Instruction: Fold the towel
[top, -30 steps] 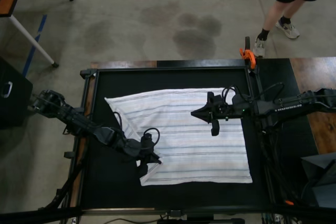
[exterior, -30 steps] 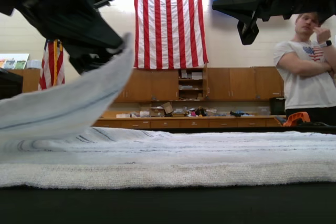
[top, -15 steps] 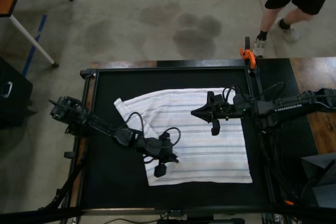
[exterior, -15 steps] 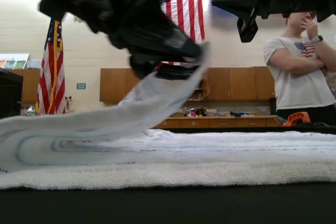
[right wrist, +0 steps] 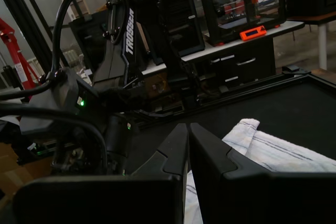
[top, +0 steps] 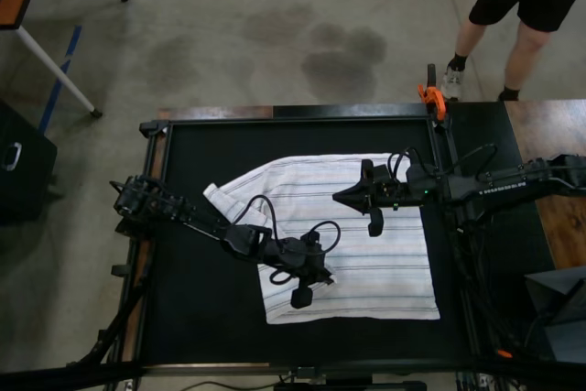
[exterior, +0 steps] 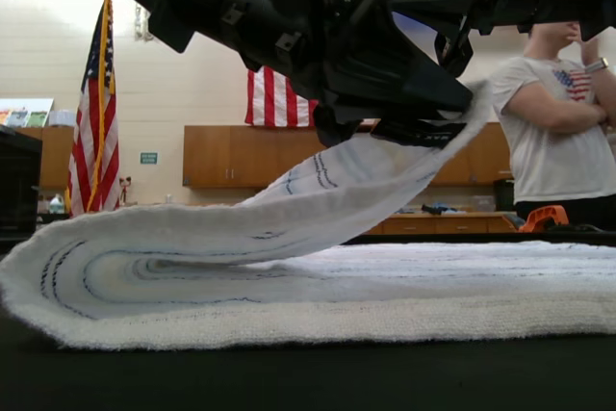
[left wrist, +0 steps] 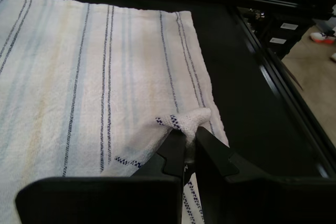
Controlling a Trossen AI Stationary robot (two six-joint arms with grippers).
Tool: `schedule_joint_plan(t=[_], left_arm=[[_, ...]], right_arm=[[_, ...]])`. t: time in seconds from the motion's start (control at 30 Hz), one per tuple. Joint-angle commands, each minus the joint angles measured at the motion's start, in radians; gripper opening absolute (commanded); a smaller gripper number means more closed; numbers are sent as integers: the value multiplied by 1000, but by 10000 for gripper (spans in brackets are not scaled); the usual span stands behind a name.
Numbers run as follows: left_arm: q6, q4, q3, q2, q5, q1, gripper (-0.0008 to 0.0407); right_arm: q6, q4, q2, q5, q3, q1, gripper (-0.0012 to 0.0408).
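The towel [top: 366, 226], white with thin dark stripes, lies on the black table [top: 201, 318]. My left gripper [top: 320, 274] is shut on one towel corner and holds it raised above the rest of the cloth. The left wrist view shows the pinched corner [left wrist: 189, 119] bunched between the fingers of that gripper [left wrist: 188, 135]. In the exterior view the lifted part of the towel [exterior: 289, 209] arcs from a rolled fold at the exterior view's left up to the left gripper [exterior: 428, 130]. My right gripper [top: 339, 197] hovers over the towel's far half, shut [right wrist: 188, 127] on nothing.
A person [top: 526, 6] stands beyond the table's far right corner, also in the exterior view as a person [exterior: 553, 122]. An orange clamp [top: 430, 95] sits on the table's far edge. The black frame rails [top: 151, 226] border the table. Cables trail from both arms.
The left gripper has carried the towel corner to the right over the cloth, moving the fold line rightward. The right arm has stayed in place. The person has shifted.
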Motion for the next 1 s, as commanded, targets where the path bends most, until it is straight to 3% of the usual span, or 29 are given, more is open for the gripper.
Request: schedule_joint_plan(t=[0.0, 0.13, 0.57, 0.77, 0.97], left_arm=[[34, 2, 0, -1, -1, 3, 2], [56, 27, -1, -2, -6, 22, 36], [60, 16, -1, -12, 25, 53, 219], [46, -23, -1, -92, 54, 32, 236], [91, -261, -9, -240, 35, -1, 236]], right_arm=[[0, 0, 0, 0, 0, 0, 0], [0, 0, 0, 0, 0, 0, 0], [12, -1, 0, 0, 0, 0, 0], [116, -66, 0, -1, 0, 7, 0], [194, -181, 8, 0, 0, 83, 0]])
